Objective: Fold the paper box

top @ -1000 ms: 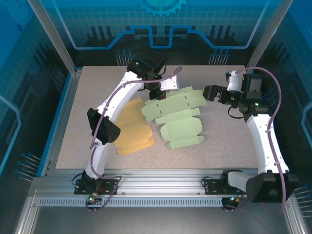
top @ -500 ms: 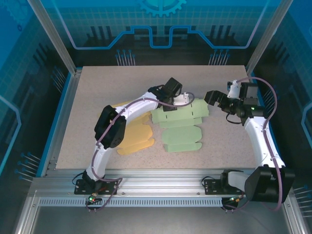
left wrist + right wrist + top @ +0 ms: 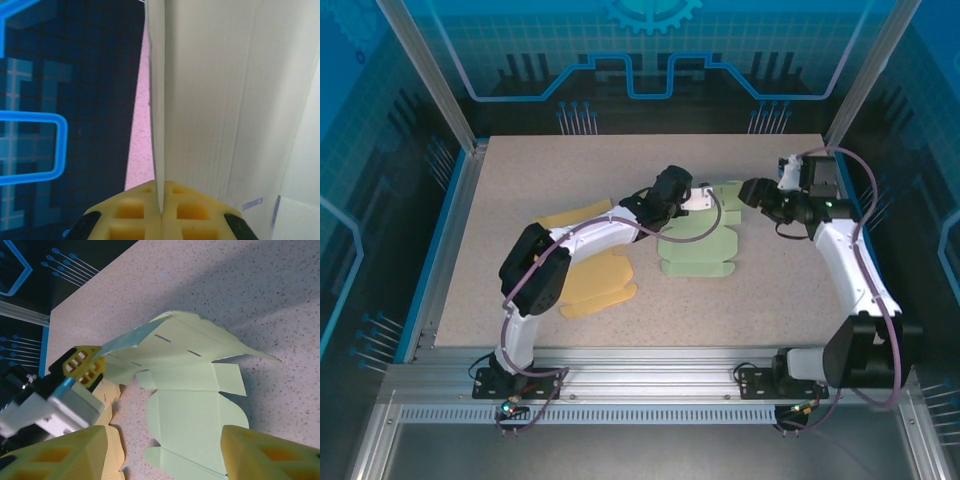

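- Left pincer [image 3: 704,201] is clamped shut on an edge of the paper box [image 3: 698,250]; in the left wrist view the sheet [image 3: 210,100] runs edge-on into the closed pads [image 3: 135,210].
- The paper box is a green die-cut sheet, mid-surface [image 3: 520,180]. Its far part is lifted and its near flaps lie flat.
- Right pincer [image 3: 746,192] sits just beside the sheet's right edge, jaws apart and gripping nothing.
- A yellow sheet [image 3: 595,285] lies flat to the left, partly under the left arm.

I count two flat paper boxes: one green box [image 3: 698,258], one yellow box [image 3: 598,287] just left of the green.
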Robot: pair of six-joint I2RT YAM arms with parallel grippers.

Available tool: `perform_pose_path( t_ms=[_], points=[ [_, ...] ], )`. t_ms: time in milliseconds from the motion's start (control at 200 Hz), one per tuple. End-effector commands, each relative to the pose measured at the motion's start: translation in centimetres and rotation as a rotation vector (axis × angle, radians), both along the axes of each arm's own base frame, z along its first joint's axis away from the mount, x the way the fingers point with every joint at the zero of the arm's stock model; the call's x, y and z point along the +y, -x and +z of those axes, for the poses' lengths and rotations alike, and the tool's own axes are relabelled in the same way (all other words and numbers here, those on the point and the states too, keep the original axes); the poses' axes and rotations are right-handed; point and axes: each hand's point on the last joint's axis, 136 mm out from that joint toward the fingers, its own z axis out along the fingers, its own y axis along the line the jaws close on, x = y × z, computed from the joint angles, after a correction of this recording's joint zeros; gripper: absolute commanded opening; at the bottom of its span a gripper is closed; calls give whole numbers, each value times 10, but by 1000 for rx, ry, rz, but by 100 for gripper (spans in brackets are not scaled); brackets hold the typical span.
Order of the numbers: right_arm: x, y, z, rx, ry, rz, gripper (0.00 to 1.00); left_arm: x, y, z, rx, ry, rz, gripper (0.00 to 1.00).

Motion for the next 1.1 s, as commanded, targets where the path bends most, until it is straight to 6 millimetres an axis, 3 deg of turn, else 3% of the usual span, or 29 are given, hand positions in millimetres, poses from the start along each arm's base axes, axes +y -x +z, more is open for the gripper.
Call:
perform_pose_path(
  t_ms=[0, 135, 360, 855, 1091],
  points=[
    [15, -17, 19, -32, 23, 42, 59, 2, -4, 29, -107, 2, 19, 0],
    [26, -34, 27, -38, 50, 57, 59, 2, -6, 21, -109, -20, 21, 0],
    [31, -53, 9, 17, 33, 45, 58, 3, -10, 19, -128, -34, 34, 0],
    [72, -70, -18, 76, -71, 135, 53, -1, -10, 7, -117, -41, 26, 0],
    [86, -79, -18, 85, -181, 166, 60, -2, -8, -4, -132, -76, 12, 0]
  ],
)
